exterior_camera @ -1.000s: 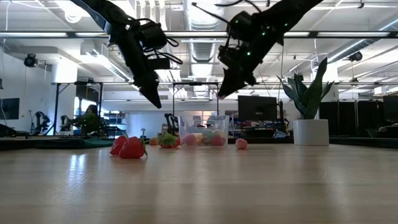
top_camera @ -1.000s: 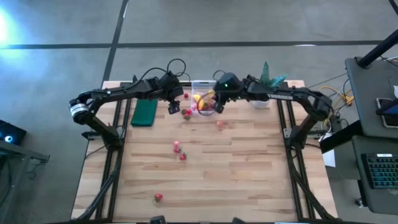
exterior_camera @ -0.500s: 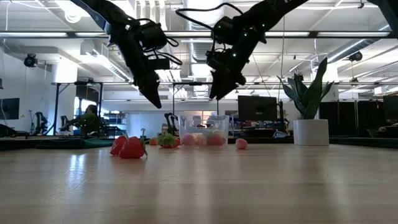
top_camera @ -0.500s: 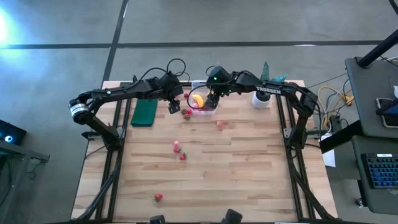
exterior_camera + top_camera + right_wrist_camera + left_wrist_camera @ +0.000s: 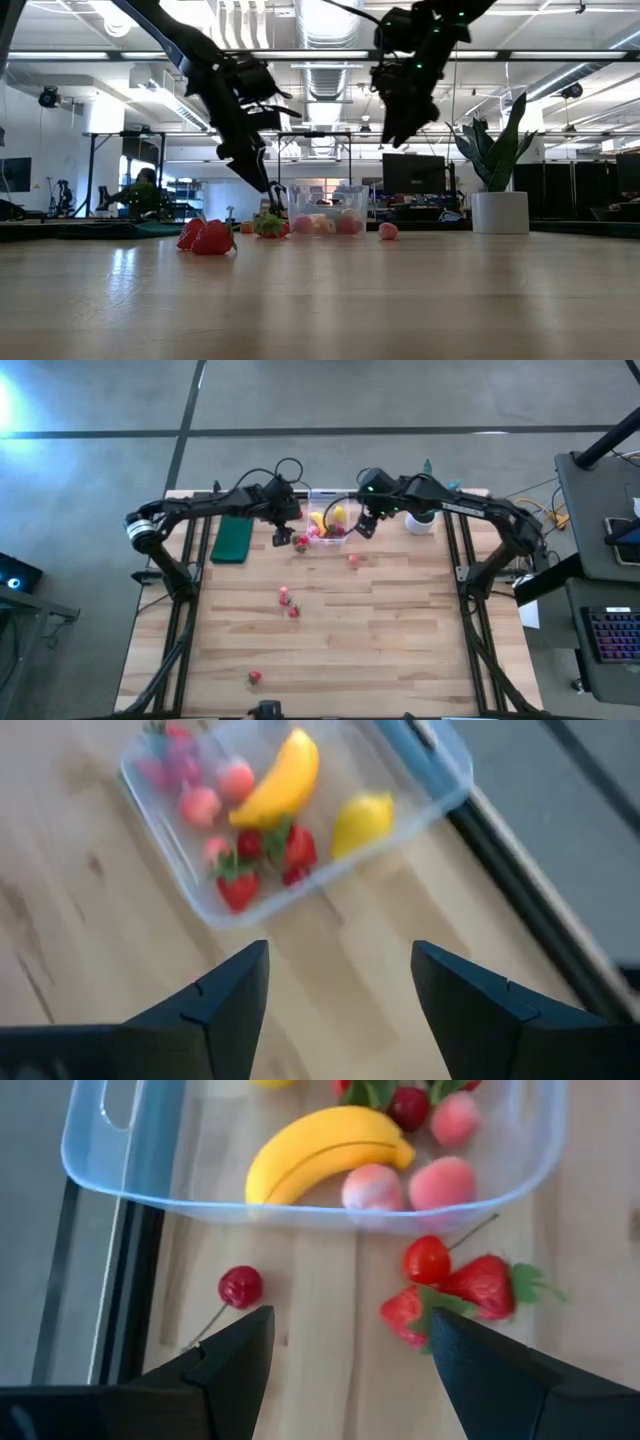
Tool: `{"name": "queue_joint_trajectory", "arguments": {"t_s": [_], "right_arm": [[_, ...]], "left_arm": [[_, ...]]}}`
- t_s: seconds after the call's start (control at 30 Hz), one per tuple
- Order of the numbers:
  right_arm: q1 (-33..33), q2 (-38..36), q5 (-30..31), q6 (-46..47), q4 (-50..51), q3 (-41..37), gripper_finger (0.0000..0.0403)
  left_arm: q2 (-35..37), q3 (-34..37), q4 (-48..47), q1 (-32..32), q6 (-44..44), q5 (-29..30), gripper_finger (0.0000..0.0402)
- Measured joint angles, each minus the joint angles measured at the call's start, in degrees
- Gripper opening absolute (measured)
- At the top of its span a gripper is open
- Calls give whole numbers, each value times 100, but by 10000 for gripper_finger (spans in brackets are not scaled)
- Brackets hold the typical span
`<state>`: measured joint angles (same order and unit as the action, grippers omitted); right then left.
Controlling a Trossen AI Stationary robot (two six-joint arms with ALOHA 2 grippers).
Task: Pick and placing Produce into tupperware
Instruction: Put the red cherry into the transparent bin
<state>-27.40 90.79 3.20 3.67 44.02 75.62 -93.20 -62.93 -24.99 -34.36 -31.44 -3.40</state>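
The left claw [image 5: 345, 1365], released, is lowered over the strawberry cluster [image 5: 455, 1285] beside the tupperware [image 5: 100, 1165]; the container wall may be nudged. The right claw [image 5: 335, 990] is released, empty.

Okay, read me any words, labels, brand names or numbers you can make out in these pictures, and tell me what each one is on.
None can be read.
The right arm has pale lettering along its link in the high view, too small and blurred to read.
The tupperware, the produce and the plant pot show no text.
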Motion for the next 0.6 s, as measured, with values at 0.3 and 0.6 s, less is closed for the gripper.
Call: {"name": "queue_joint_trajectory", "arguments": {"t_s": [0.3,0.6], "right_arm": [[-2,-1611,147,448,-273,-1751,237],[-31,-2904,553,1047,-637,-2885,237]], "left_arm": [[-577,-687,-45,-214,-50,13,244],[-1680,-1638,-1172,-368,-63,136,213]]}}
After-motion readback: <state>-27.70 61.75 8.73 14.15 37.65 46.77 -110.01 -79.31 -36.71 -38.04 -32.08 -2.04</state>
